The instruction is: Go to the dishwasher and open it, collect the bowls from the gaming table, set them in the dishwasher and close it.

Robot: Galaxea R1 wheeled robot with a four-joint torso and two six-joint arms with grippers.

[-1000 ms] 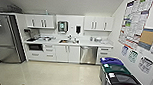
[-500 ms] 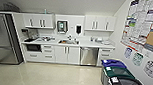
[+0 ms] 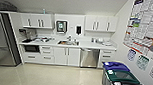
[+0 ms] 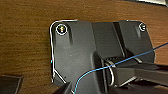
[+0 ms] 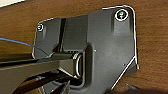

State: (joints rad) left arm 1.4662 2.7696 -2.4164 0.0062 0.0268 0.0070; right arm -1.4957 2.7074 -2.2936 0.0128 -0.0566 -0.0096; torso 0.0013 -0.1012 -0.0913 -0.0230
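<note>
The dishwasher [image 3: 89,57] sits built in under the tabletop [image 3: 92,45] of a white kitchenette, right of the middle of the head view. Its front is brushed steel, flat and closed, with a horizontal bar handle along its top edge. White cabinet doors [image 3: 67,56] stand just to its left and a stack of white drawers [image 3: 107,54] just to its right. Above, the sink [image 3: 68,42] is set into the tabletop, with small items blurred along the surface. White wall cabinets [image 3: 37,20] hang on both sides of a dark-framed dispenser [image 3: 61,26]. A steel refrigerator [image 3: 2,39] stands at the far left. The pale floor [image 3: 46,76] lies between the camera and the units. On the right wall hangs a board of posters [image 3: 146,23], and below it stand bins with blue [image 3: 114,66] and green [image 3: 122,75] lids.

The wrist views give none of this room: each looks past the robot's own dark plate at a brown wood-grain surface [image 4: 25,37], with a thin blue cable [image 4: 120,62] crossing the left one. Whether the fingers on either arm are spread or pressed together cannot be told.
</note>
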